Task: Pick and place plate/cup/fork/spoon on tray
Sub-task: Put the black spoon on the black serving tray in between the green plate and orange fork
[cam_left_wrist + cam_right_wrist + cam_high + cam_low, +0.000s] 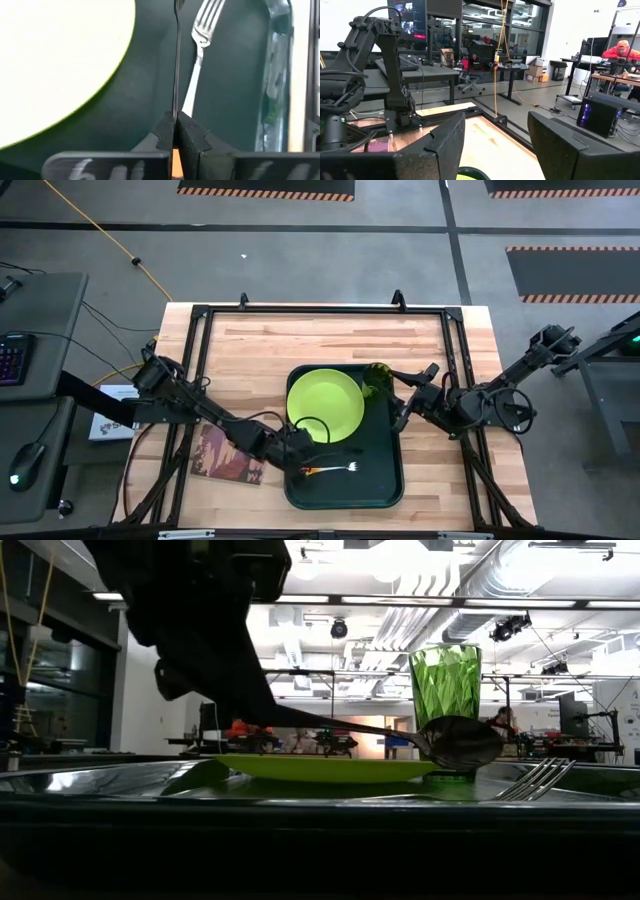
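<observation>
The tray sits at the near centre of the table and already carries three items. Nearest the front edge, the fork lies flat on the tray floor, tines toward the right arm's side, its orange-red handle toward the left gripper.

The left gripper is clamped tight on the handle of the spoon. In the left wrist view the thin dark stem runs straight out from between the closed fingers, parallel to the fork and just beside it. In the low view the spoon's bowl hangs slightly above the tray floor, next to the fork tines. Judgement: the spoon is held level and low so that it can be released alongside the fork without bouncing; this placement appears to be the last step of the task.

The left arm reaches in low from the left side, forearm stretched across the reddish-brown mat, gripper tilted steeply down over the tray's near left corner.

Farther back, the plate lies flat on the tray's far half. The cup stands upright at the far right corner of the tray.

The right gripper waits just beside the cup, jaws about half open and holding nothing, wrist raised above the table.
</observation>
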`<state>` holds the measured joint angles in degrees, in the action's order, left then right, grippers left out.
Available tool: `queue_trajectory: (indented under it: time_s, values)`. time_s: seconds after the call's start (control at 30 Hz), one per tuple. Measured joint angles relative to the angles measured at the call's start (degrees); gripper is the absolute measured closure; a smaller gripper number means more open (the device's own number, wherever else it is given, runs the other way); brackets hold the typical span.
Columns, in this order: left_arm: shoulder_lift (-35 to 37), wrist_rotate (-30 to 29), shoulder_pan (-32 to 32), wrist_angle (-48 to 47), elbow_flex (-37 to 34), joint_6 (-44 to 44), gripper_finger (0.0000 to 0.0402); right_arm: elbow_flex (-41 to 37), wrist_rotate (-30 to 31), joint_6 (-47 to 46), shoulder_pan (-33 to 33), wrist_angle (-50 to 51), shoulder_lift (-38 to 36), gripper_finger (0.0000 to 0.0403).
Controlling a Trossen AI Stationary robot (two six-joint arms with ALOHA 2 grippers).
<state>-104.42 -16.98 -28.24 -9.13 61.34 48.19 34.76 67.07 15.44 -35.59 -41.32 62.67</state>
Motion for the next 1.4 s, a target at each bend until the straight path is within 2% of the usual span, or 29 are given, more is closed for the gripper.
queue_trajectory:
  time_s: [0.8, 1.4]
  values:
    - [-2.3, 3.9, 0.9, 2.4, -0.1, 0.2, 0.0401, 0.0, 0.0, -0.1, 0.0, -0.1, 0.0, 0.0194]
    - [-2.2, 3.7, -1.3, 3.0, 0.0, 2.2, 0.0401, 0.0, -0.2, -0.2, 0.0, 0.0, 0.0, 0.0194]
